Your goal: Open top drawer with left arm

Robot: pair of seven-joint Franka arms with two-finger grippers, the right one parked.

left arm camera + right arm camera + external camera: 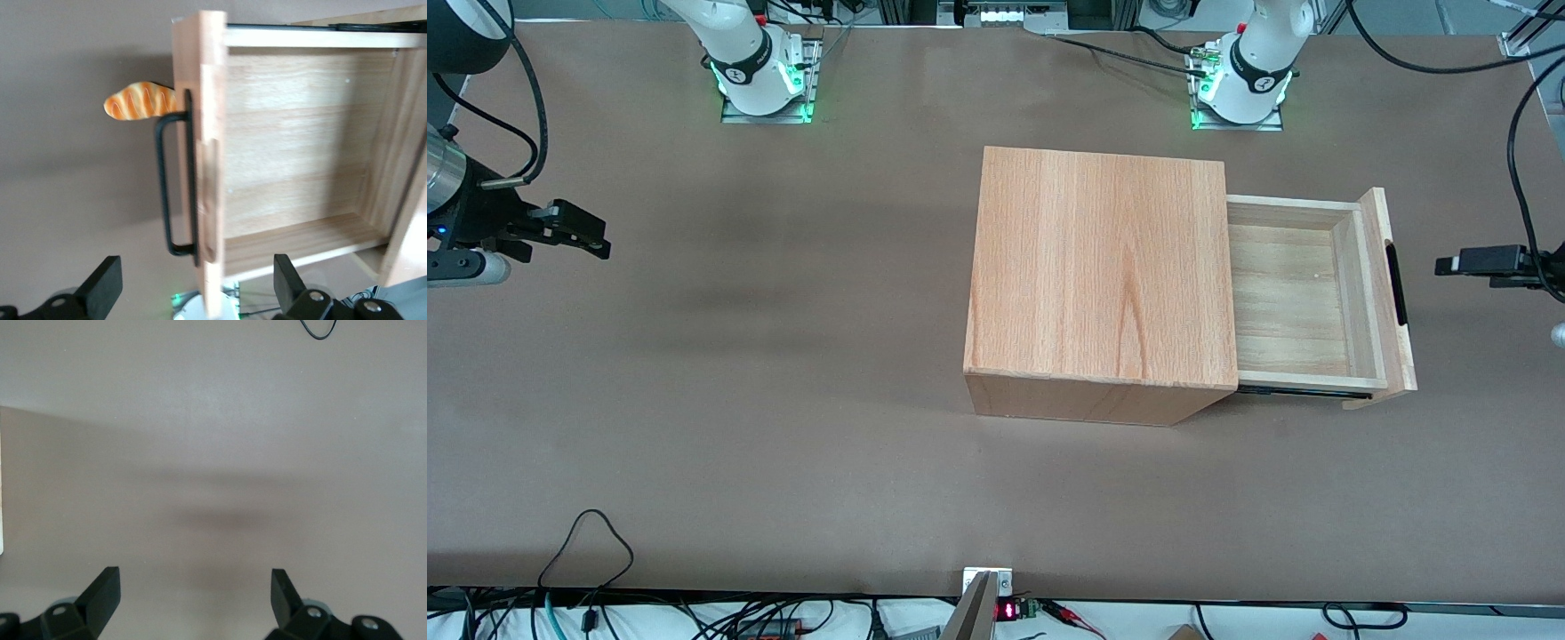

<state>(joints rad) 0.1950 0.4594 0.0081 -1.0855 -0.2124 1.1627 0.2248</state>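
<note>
The top drawer (1294, 293) stood well out of the wooden box (1098, 267), sticking out toward the working arm's end of the table (783, 400). You could see its pale plank floor, and there was nothing in it. So the job looked done, or very nearly done.

The long black handle (1398, 284) sat on the thick front panel, facing the working arm. That is the part a gripper can hook and pull, so it made sense that the arm stood at that end.

The left arm (1258, 62) reached round from its base, which was farther from the front camera than the box. Its gripper (1458, 264) hovered near the handle but not touching it. In the left wrist view the two black fingers (100, 287) were spread wide apart, with nothing between them to hold. My guess is that it had no more need to grip, since the drawer was out.

A small orange thing with pale stripes (140, 100), like a toy bread roll, peeked out from under the front panel. I could not tell what it was lying on.
</note>
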